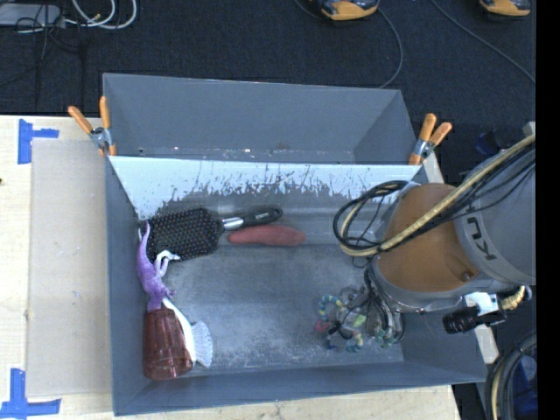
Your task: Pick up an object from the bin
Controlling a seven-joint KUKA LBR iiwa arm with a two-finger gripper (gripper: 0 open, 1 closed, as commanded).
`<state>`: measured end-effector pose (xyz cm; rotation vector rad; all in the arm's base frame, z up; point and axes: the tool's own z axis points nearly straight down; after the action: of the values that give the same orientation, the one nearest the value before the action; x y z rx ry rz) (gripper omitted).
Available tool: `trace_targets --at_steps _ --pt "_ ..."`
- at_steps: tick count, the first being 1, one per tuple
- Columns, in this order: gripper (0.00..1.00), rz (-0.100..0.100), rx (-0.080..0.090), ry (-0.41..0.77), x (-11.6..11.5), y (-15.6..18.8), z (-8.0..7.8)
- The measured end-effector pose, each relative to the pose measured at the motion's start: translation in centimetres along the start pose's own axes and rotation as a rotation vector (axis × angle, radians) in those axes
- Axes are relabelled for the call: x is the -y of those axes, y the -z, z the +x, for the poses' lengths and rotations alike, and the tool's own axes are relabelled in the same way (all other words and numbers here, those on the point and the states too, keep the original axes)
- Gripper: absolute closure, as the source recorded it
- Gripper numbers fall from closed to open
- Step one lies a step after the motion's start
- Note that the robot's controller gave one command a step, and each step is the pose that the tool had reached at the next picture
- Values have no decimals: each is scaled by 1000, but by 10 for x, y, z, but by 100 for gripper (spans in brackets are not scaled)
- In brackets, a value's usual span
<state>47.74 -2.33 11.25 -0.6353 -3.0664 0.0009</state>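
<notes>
Now the grey bin [262,138] holds the gripper [381,320], well right of the black hairbrush [188,233] and lower. Whether it is released or clenched cannot be told. Below the hairbrush lies a dark red cup [164,346]. Just left of the gripper, far right of the hairbrush, sits a tangle of small coloured beads [337,324].

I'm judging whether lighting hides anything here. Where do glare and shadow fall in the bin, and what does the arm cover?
Camera view: a bright band of glare runs along the bin's back wall, above the black hairbrush; the floor is evenly lit; the arm's orange cover hides part of the bin's right side; the gripper and the bead-like tangle beneath it sit in dimmer light.
</notes>
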Motion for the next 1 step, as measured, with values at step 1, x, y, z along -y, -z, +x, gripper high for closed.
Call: trace_targets --at_steps 1 --pt "100 0 1 1 0 14 0"
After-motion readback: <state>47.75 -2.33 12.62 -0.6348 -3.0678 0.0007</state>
